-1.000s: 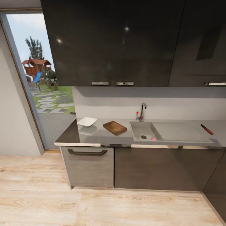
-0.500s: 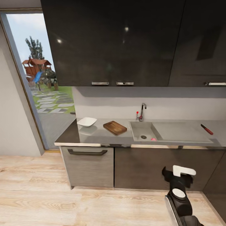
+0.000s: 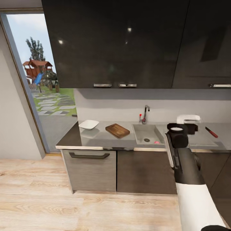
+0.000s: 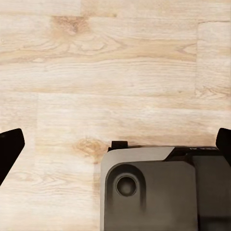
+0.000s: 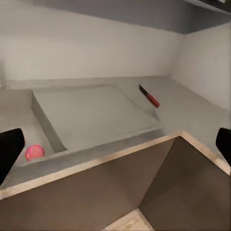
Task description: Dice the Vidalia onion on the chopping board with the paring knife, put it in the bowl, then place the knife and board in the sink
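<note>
A glazed door [image 3: 38, 83] at the left end of the kitchen looks out on a garden. The countertop [image 3: 96, 139] begins beside it, under dark wall cabinets [image 3: 115, 41]. Near its left end stands the white bowl [image 3: 89, 124], towards the back edge. Just right of it, apart from it, the chopping board [image 3: 117, 130] lies flat and turned at an angle, with nothing on it, close to the left rim of the sink [image 3: 142, 132].

Behind the middle of the basin's back edge stands the chrome tap [image 3: 145, 114] with its red knob. The round drain [image 3: 147, 140] sits near the basin's front wall, and the Vidalia onion [image 3: 156, 142] rests on the basin floor at the front right corner, against the step up to the drainboard [image 5: 91, 113]; the right wrist view shows it there [image 5: 34, 152].

The right arm [image 3: 187, 173] is raised in front of the lower cabinets, its gripper [image 3: 188, 119] level with the drainboard in the head view. In the right wrist view its fingertips [image 5: 9, 149] show at the two sides of the picture, spread wide with nothing between them.

The paring knife [image 3: 211, 132] lies on the countertop just beyond the drainboard's right edge, near the back [image 5: 149, 96].

The left wrist view looks down on pale wooden floor [image 4: 115, 72] and a grey part of the robot's body; the left gripper's fingertips [image 4: 8, 149] likewise stand wide apart, holding nothing.
</note>
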Motion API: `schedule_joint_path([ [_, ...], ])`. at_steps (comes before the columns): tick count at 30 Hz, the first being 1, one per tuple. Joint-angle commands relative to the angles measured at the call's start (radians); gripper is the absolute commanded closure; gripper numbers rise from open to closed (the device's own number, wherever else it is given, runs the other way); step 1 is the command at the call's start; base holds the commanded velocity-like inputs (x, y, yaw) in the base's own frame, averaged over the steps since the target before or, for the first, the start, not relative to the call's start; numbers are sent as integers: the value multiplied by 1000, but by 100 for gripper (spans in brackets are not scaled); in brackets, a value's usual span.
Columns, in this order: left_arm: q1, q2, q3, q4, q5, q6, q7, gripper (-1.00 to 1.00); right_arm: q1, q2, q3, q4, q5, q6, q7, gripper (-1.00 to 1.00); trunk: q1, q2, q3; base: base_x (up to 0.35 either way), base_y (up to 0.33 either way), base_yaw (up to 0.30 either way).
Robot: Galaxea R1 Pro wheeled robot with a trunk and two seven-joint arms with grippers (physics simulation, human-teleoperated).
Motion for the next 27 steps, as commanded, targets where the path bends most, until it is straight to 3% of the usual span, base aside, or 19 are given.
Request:
schedule_joint_path([
  [1,0,0,1,0,0,-2,0,-100,-61,1,0,54,1,13,6,-100,0,-1,0,0,0,0],
  [4,0,0,1,2,0,-2,0,-100,-232,1,0,271,-1,22,67,-100,0,-1,0,0,0,0],
  [5,0,0,1,2,0,-2,0,-100,-261,1,0,313,0,23,84,-100,0,-1,0,0,0,0],
  [8,0,0,1,2,-1,-2,0,-100,-491,-1,0,649,1,24,235,-100,0,-1,0,0,0,0],
  [9,0,0,1,2,-1,-2,0,-100,-524,-2,0,692,1,24,254,-100,0,-1,0,0,0,0],
  [10,0,0,1,2,-2,-2,0,-100,-620,-3,0,809,2,23,312,-100,0,-1,0,0,0,0],
  [11,0,0,1,2,-2,-2,0,-100,-656,-1,0,843,2,23,335,-100,0,-1,0,0,0,0],
  [14,0,0,1,1,-3,-2,0,-100,-703,0,2,884,3,25,393,-100,0,-1,0,0,0,0],
  [17,0,3,-4,15,-1,-2,0,-100,-724,-10,20,908,5,25,609,-100,0,-1,0,0,0,0],
  [18,0,9,-5,55,-1,-2,0,-100,-726,-26,25,912,8,25,684,-100,0,-1,0,0,0,0],
  [21,0,18,-4,151,-3,-2,0,-100,-727,-60,40,916,10,26,817,-100,0,-1,0,0,0,0],
  [22,0,22,-8,193,-2,-2,0,-100,-727,-75,72,922,14,25,925,-100,0,-1,0,0,0,0],
  [27,0,24,-9,241,-3,-2,0,-100,-727,-102,93,961,16,18,1003,-100,0,-1,0,0,0,0],
])
